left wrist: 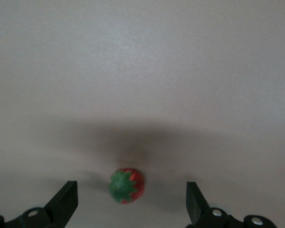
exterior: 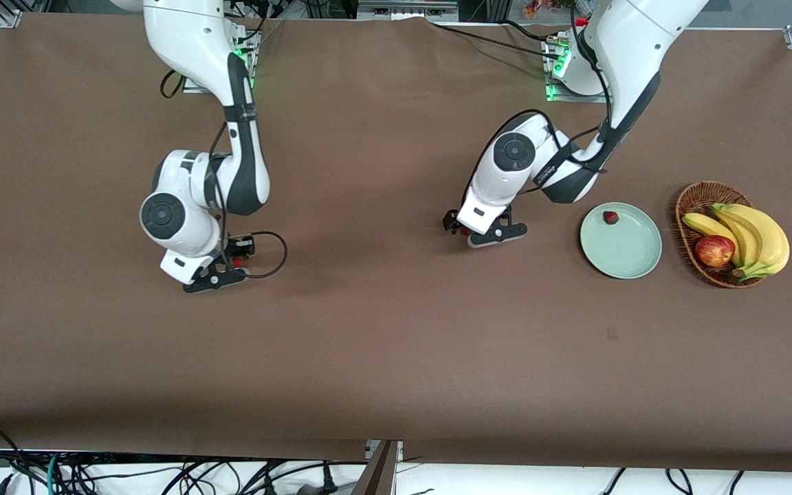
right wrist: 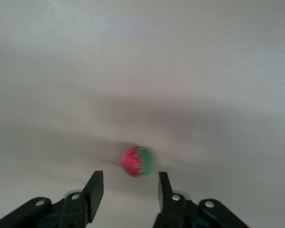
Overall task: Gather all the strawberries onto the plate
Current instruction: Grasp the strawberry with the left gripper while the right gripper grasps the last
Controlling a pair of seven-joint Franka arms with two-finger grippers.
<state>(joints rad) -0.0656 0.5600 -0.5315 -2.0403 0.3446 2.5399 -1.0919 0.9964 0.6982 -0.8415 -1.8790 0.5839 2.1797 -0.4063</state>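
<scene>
A: Where were the strawberries?

B: One small red strawberry [exterior: 610, 217] lay in the plate [exterior: 633, 261], close to the rim on the robots' edge. A second strawberry [left wrist: 126, 185], red with a green leafy cap, lay on the bare surface [exterior: 396, 344] under the left hand [exterior: 485, 232], about midway along the surface. A third strawberry [right wrist: 137, 161] lay under the right hand [exterior: 221, 271], toward the right arm's end.

A: And the plate itself?

B: Round, shallow, pale mint green, smooth and plain, with no writing on it. It sat toward the left arm's end, just beside an oval brown wicker basket [exterior: 688, 206].

A: What was in the basket?

B: A bunch of yellow bananas [exterior: 753, 234] and a red-yellow apple [exterior: 715, 250], the apple much bigger than any berry.

A: How did the hands stand?

B: The left hand [left wrist: 132, 202] was low over its berry, released, its dark fingers [left wrist: 66, 199] spread wide with the berry between them and touching neither. The right hand [right wrist: 130, 192] was also low and released, its fingers [right wrist: 96, 190] set closer together, with the berry just past the tips and not gripped.

A: The surface?

B: A matte brown cloth, smooth, with a small dark mark [exterior: 611, 335] nearer the front camera than the plate. I could read no labels anywhere.
</scene>
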